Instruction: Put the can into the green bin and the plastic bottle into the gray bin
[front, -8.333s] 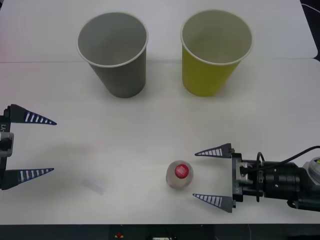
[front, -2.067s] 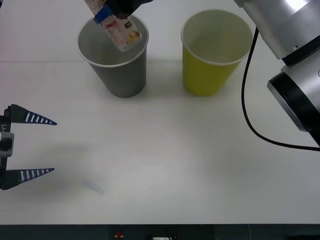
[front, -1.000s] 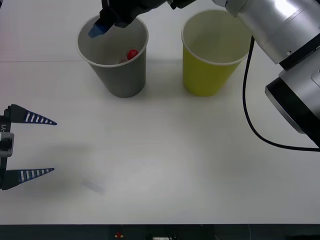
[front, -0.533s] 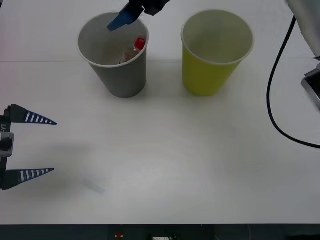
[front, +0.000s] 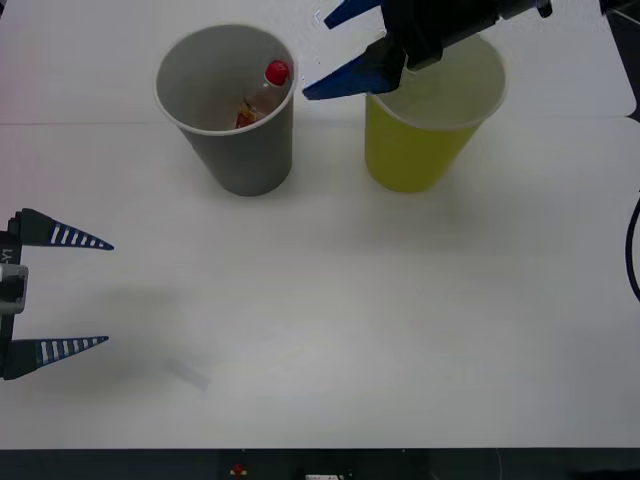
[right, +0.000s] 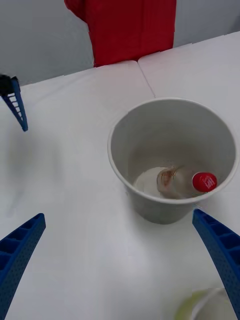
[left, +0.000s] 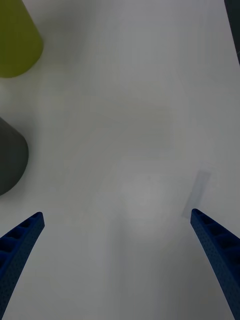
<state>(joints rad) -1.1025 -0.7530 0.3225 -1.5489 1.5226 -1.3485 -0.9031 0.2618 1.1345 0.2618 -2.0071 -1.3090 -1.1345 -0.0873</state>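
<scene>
1 item is binned: the plastic bottle (front: 258, 97) lies in the gray bin (front: 228, 150). My right gripper (front: 345, 50) hangs spread and empty over the green bin (front: 415, 150), left gripper (front: 62, 293) open too; dipping could topple it

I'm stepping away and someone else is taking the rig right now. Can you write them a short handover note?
Right hand: open, holding nothing, raised between the gray bin and the green bin.
Left hand: open, parked over the table's near left edge.
Plastic bottle: lying tilted inside the gray bin, red cap against the wall.
Done: bottle in the gray bin.
Left: the can into the green bin. I can't see a can on the table, so locate it first.
</scene>
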